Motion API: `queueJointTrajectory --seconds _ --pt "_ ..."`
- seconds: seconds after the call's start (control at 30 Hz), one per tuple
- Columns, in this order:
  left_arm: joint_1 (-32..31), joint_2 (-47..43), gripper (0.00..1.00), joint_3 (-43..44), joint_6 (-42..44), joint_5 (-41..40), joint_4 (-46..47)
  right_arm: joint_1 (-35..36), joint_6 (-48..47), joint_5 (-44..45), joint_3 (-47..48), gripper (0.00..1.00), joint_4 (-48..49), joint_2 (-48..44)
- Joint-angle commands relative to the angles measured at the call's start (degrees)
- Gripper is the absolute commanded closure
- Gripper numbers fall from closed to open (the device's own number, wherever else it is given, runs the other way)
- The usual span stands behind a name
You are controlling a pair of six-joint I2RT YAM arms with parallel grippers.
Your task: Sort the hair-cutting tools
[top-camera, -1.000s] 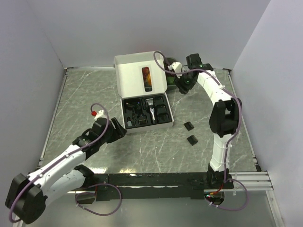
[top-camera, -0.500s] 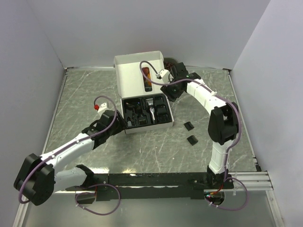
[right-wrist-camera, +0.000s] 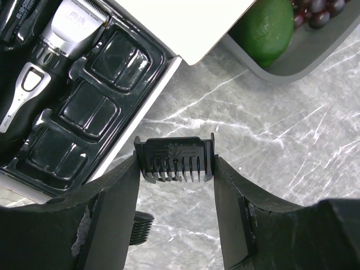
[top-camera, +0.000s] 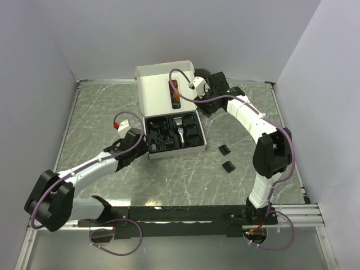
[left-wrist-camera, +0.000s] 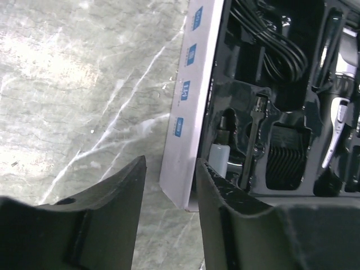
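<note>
Matt black plastic comb guard (right-wrist-camera: 176, 160); glossy black moulded insert (right-wrist-camera: 90, 107); brushed silvery-metal clipper (right-wrist-camera: 56, 42); smooth, marbled grey table (right-wrist-camera: 292, 146).

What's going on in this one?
The right gripper holds a comb guard over the table, just beside the open box, where the clipper lies in its slot. The left gripper, jaws apart, straddles the box's left wall at the near corner. Two black parts lie loose on the table.

Overhead and both close wrist cameras share the box (top-camera: 154, 93).
</note>
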Motion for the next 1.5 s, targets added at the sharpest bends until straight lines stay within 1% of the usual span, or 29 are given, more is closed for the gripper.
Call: queueJointTrajectory --seconds 0.0,0.13,0.3,0.4,0.5,0.53,0.6,0.63,0.67,0.87,1.0,1.1,1.27,1.33,1.4,1.47 --pt "-0.3 1.1 0.55 0.8 -0.6 -2.1 2.2 -0.1 0.9 0.1 -0.5 0.59 1.4 -2.6" --pt "-0.2 2.9 0.6 0.1 -0.2 -1.8 3.7 0.0 0.9 0.1 -0.6 0.59 1.2 -2.5" --pt "-0.3 4.6 0.6 -0.3 0.4 -0.7 5.4 0.0 0.9 -0.1 -1.0 0.59 1.1 -2.4" --pt "-0.3 5.3 0.62 -0.4 0.5 -0.5 5.4 0.0 1.1 -0.1 -1.0 0.59 1.1 -2.4" --pt "-0.2 5.3 0.73 -1.0 0.6 -0.8 4.9 0.2 1.3 -0.1 -0.9 0.59 0.8 -2.0" --pt "-0.3 4.8 0.8 -1.3 0.6 -0.9 4.8 0.2 1.4 -0.1 -0.9 0.59 0.8 -2.0" --pt "-0.3 4.3 0.89 -1.8 0.7 -1.1 4.3 0.4 1.4 -0.1 -0.8 0.59 0.8 -2.1" --pt "-0.2 3.9 0.96 -1.8 0.9 -1.5 3.9 0.5 1.5 -0.2 -0.8 0.59 0.8 -1.9" --pt "-0.2 3.8 0.99 -1.7 1.1 -1.7 3.3 0.6 1.7 -0.2 -0.6 0.59 0.8 -1.8" --pt "-0.2 3.2 0.99 0.1 4.9 0.7 0.0 1.5 2.2 -0.3 -1.0 0.59 0.4 -1.9" --pt "-0.2 1.8 0.99 -0.6 7.5 0.1 -0.7 2.1 2.6 -0.1 -1.2 0.59 0.1 -2.6" --pt "-0.2 -0.8 0.99 -2.3 9.7 -0.2 0.2 2.7 2.9 0.0 -1.8 0.59 0.1 -3.3" --pt "-0.3 -4.7 0.99 -6.8 14.8 1.7 5.9 4.3 3.2 -0.3 -3.2 0.59 0.2 -4.7" --pt "-0.3 -5.2 0.98 -7.2 17.5 4.3 8.3 4.4 3.4 -0.4 -3.8 0.59 0.2 -5.3" --pt "-0.3 -5.1 0.95 -7.0 20.3 8.9 9.3 4.7 3.7 -0.4 -4.2 0.59 -0.2 -6.2" --pt "-0.9 -4.1 0.94 -6.4 21.5 8.9 8.9 4.6 4.2 -0.4 -4.7 0.58 -0.4 -7.6"
